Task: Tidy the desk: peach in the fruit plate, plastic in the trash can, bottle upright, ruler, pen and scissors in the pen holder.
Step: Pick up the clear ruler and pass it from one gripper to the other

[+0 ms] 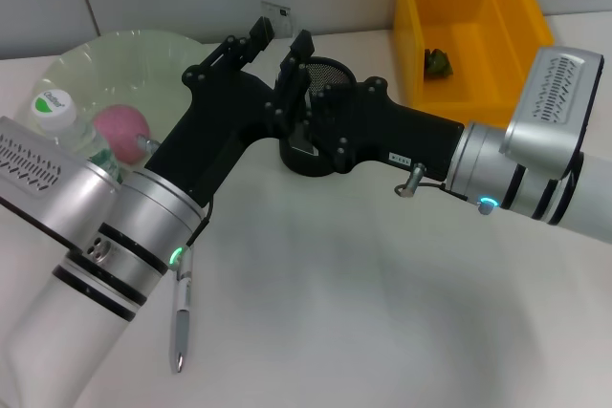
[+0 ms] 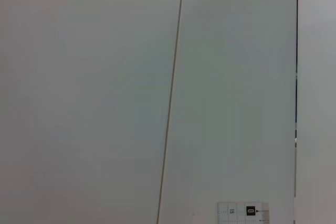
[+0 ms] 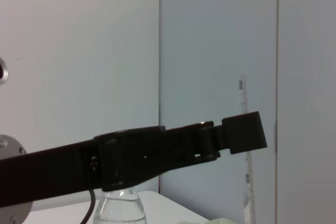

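Note:
My left gripper (image 1: 253, 33) reaches over the desk's back edge, shut on a clear ruler (image 1: 275, 13) held upright above the black mesh pen holder (image 1: 330, 72). The ruler (image 3: 244, 150) also shows in the right wrist view, clamped by the left gripper's fingers (image 3: 241, 128), and its tip (image 2: 242, 212) appears in the left wrist view. My right gripper (image 1: 295, 56) sits at the holder's rim with its fingers nearly shut. The peach (image 1: 122, 129) lies in the fruit plate (image 1: 163, 54). The bottle (image 1: 57, 114) stands upright. A pen (image 1: 182, 312) lies on the desk. Crumpled plastic (image 1: 438, 62) sits in the yellow trash can (image 1: 497, 16). Scissors are out of view.
Both black grippers cross the middle of the desk and hide what lies under them. A wall stands right behind the desk's back edge.

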`<action>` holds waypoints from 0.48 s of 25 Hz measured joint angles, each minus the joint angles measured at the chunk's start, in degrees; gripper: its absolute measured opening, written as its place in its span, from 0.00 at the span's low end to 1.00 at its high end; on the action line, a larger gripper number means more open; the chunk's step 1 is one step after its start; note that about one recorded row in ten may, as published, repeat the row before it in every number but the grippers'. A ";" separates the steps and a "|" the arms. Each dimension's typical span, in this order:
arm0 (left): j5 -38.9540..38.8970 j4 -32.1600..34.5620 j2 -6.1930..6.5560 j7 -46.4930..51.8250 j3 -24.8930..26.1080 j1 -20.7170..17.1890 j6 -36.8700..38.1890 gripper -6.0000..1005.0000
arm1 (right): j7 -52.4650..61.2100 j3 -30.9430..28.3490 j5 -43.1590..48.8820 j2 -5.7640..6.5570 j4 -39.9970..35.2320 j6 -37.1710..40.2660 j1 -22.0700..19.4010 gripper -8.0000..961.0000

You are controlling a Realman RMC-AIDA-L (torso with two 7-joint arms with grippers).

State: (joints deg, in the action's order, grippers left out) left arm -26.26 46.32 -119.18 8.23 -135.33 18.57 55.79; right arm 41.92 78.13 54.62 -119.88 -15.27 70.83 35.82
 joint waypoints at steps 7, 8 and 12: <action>-0.03 0.00 0.00 -0.05 -0.15 0.00 0.02 0.41 | 0.00 0.00 -0.10 0.00 0.33 0.00 0.23 0.11; -0.03 0.00 0.00 -0.06 -0.14 0.02 0.02 0.41 | 0.00 0.02 -0.10 0.00 0.38 0.00 0.29 0.10; -0.10 -0.09 0.00 -0.06 -0.13 0.05 0.02 0.41 | 0.00 0.08 -0.11 0.00 0.40 -0.09 0.31 0.09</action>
State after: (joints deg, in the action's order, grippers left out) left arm -26.36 46.23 -119.18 8.17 -135.46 18.63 55.81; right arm 41.92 78.22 54.52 -119.88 -14.87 70.75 36.12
